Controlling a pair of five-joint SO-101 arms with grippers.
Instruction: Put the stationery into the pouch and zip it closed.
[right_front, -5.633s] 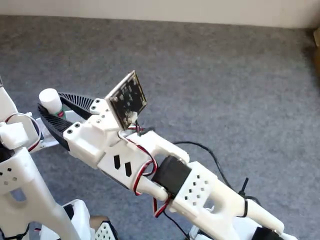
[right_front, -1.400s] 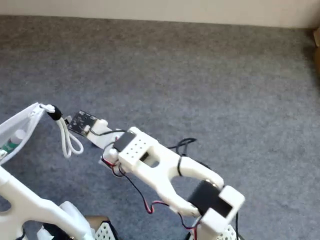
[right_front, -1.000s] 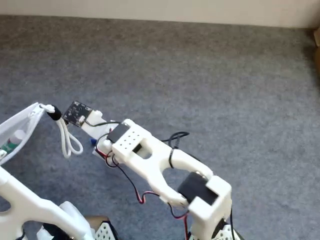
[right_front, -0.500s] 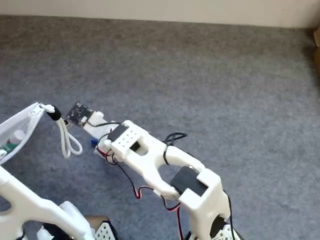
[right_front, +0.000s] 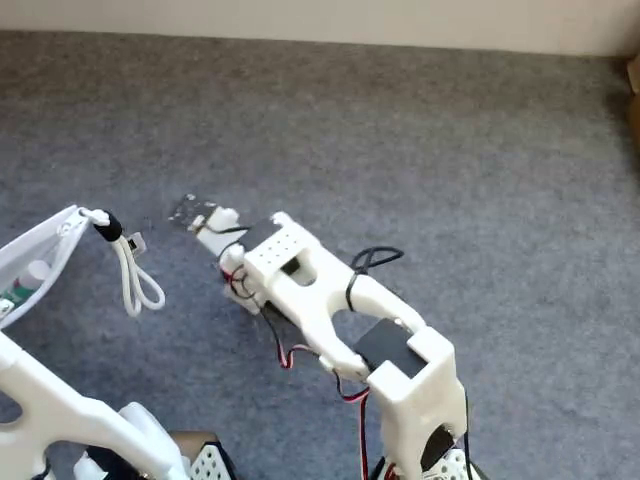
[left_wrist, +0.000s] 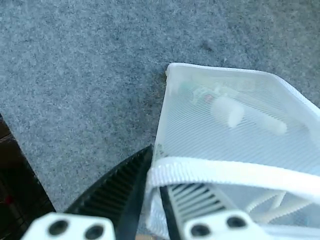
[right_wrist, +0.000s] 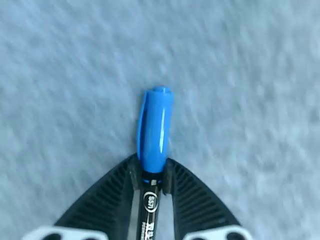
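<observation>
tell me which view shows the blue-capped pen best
The right wrist view: the pen sits centre, blue cap forward, clamped by the right gripper, jaws either side. In the high view the right arm covers it from above. The left wrist view looks at the mesh pouch instead.

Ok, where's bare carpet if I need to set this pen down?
Bare carpet runs from the right gripper, holding the pen, to the far wall and rightward. Crowded at left: the pouch, a coiled white cable, the left arm.

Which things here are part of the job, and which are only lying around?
Job: pouch, held by left tool; pen, held by right tool; white stick inside pouch.
Other: carpet; cables on the arm.
</observation>
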